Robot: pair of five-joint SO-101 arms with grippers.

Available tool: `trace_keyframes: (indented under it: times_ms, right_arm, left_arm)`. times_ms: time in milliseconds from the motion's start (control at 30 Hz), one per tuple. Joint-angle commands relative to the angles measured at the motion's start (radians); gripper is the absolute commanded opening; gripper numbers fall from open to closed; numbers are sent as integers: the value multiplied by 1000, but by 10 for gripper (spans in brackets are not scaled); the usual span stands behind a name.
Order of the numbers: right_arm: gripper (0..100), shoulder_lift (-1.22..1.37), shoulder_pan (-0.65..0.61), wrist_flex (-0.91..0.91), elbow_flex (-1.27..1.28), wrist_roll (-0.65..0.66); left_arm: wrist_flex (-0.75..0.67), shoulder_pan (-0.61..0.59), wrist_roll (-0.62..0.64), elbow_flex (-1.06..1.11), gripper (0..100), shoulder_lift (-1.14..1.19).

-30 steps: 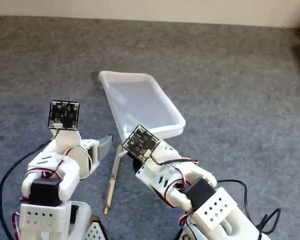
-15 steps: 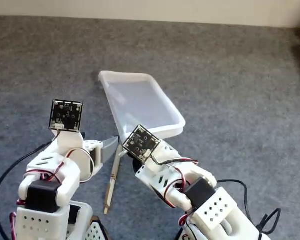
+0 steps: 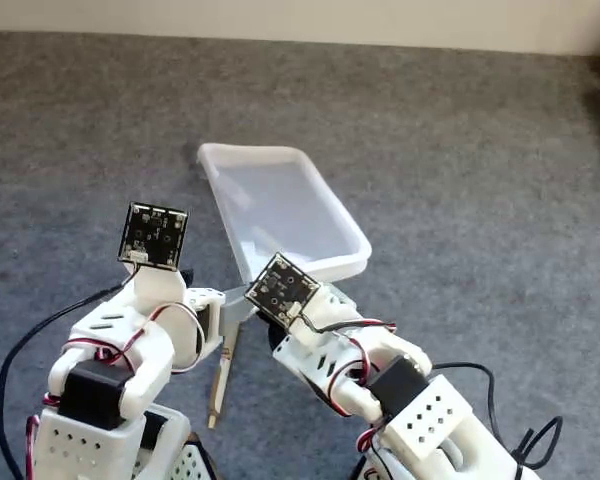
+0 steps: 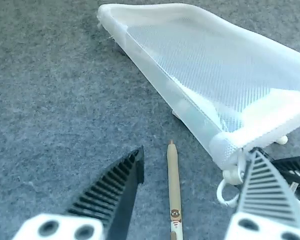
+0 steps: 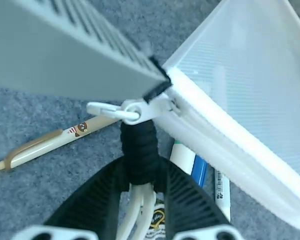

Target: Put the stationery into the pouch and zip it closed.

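High view: grey carpet [image 3: 480,150] runs up to a pale wall strip [image 3: 280,20]. The white mesh pouch [image 3: 280,200] lies on the carpet, with a tan pen [image 3: 222,375] just beside its near corner.

Left wrist view: my left gripper [image 4: 196,155] hangs over that pen, jaws wide apart.

Right wrist view: my right gripper [image 5: 142,167] is clamped on the white cord [image 5: 140,145] at the pouch's zipper pull [image 5: 120,109]. I see more pens [image 5: 200,170] tucked beneath the pouch.
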Motion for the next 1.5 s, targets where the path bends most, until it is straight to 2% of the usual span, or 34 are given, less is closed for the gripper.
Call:
trace_keyframes:
  times_ms: [0, 267, 467, 733, 1000, 1133, 1267, 1467]
  right_arm:
    - [5, -31, 12, -13, -19, -11]
    - [5, -31, 10, -13, -18, -11]
    - [5, -31, 10, -12, -18, -11]
    - [5, -35, 13, -8, -18, -11]
    - [5, -35, 15, -7, -18, -11]
    - [5, -35, 67, -7, -24, -25]
    - [5, -35, 114, -7, -25, -52]
    - [5, -35, 117, -7, -25, -52]
  left_arm:
    - [-9, 16, 12, 27, 305, -13]
    - [-161, -51, 11, 136, 305, -13]
    - [-195, -119, 15, 148, 304, -13]
    - [-224, -139, 9, 150, 170, -13]
    - [-224, -139, 9, 150, 104, -13]
    - [-224, -139, 9, 157, 52, -13]
    - [-259, -139, 9, 182, 39, -13]
    - [-273, -139, 9, 196, 38, -13]
